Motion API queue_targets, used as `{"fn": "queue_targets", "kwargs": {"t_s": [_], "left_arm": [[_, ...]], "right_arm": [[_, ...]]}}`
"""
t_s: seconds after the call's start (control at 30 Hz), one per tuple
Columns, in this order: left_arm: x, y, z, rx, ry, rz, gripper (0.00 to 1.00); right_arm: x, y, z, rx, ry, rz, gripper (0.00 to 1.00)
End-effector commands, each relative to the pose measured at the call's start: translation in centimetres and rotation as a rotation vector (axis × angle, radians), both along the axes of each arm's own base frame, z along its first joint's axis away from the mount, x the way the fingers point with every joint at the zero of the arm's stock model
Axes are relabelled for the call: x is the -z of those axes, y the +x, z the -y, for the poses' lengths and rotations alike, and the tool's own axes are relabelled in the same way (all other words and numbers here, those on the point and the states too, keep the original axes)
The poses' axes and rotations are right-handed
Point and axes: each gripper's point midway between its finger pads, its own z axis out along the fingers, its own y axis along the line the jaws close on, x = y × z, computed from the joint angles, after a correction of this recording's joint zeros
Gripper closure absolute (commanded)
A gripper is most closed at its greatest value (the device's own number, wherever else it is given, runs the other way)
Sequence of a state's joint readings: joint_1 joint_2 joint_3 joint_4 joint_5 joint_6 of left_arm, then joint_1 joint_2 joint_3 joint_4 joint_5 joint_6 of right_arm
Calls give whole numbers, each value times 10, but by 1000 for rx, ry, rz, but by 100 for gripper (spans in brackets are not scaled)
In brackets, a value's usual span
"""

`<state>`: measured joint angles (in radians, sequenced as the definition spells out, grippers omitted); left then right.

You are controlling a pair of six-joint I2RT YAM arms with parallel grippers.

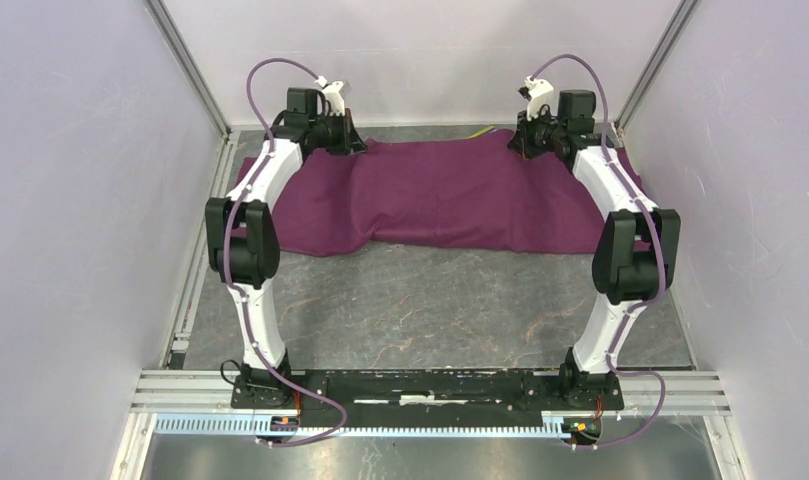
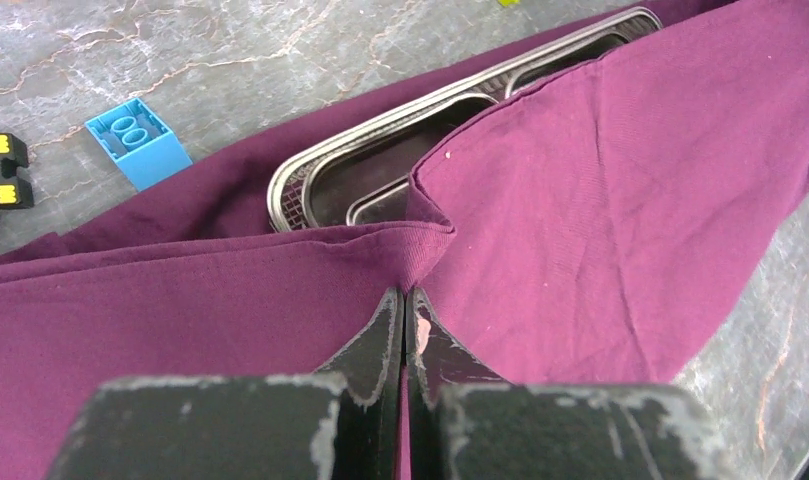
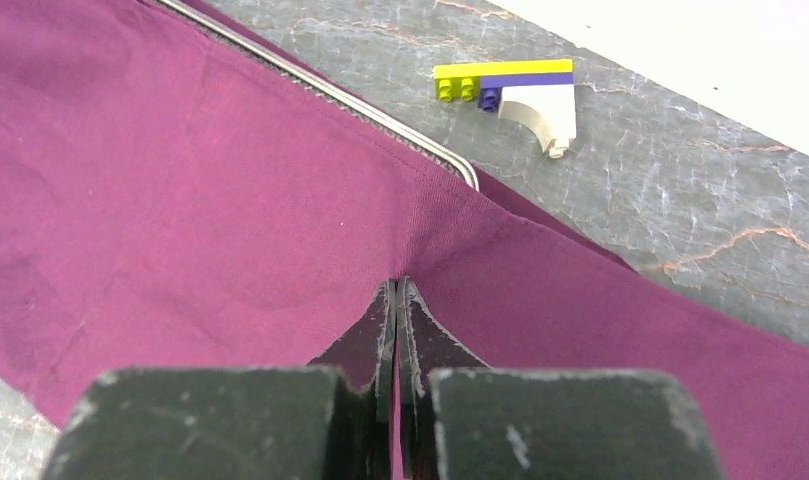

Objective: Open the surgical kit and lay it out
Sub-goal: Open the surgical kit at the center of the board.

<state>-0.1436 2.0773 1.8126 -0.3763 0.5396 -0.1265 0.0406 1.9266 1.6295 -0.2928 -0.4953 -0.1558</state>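
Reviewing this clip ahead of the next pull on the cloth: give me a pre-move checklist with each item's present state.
1. Left end effector shut on purple cloth: ok.
2. Right end effector shut on cloth: ok.
3. Steel tray rim exposed: ok, partly.
4. Tray contents in place: cannot tell, hidden.
5. Blue block clear of cloth: cannot tell, it sits at the edge.
6. Yellow-green and white piece clear of cloth: ok.

The cloth [image 1: 440, 195] is plain deep purple. The steel tray [image 2: 292, 195] is shiny silver, its corner fine-meshed. The worktop [image 1: 430, 310] is grey, marbled with pale and rust veins. At the tray's nine o'clock, a bright blue block [image 2: 138, 140]; elsewhere a yellow-green, purple and white brick piece [image 3: 515, 95].
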Motion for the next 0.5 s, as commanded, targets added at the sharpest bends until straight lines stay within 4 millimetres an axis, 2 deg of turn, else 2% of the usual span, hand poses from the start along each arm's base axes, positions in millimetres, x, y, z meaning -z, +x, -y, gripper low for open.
{"fn": "queue_targets", "kwargs": {"t_s": [0.0, 0.1, 0.2, 0.37, 0.47], "left_arm": [[-53, -31, 6, 122, 30, 116, 98], [-49, -59, -1, 190, 99, 111, 98], [-40, -92, -7, 242, 162, 102, 98], [1, -152, -18, 315, 290, 52, 98], [23, -180, -24, 338, 333, 23, 98]], "right_arm": [[-19, -23, -2, -51, -39, 72, 100], [-13, -45, 1, -72, -71, 71, 100], [4, -76, 3, -94, -97, 48, 100], [47, -133, 8, -138, -142, 1, 100], [66, -162, 9, -163, -156, -6, 100]]}}
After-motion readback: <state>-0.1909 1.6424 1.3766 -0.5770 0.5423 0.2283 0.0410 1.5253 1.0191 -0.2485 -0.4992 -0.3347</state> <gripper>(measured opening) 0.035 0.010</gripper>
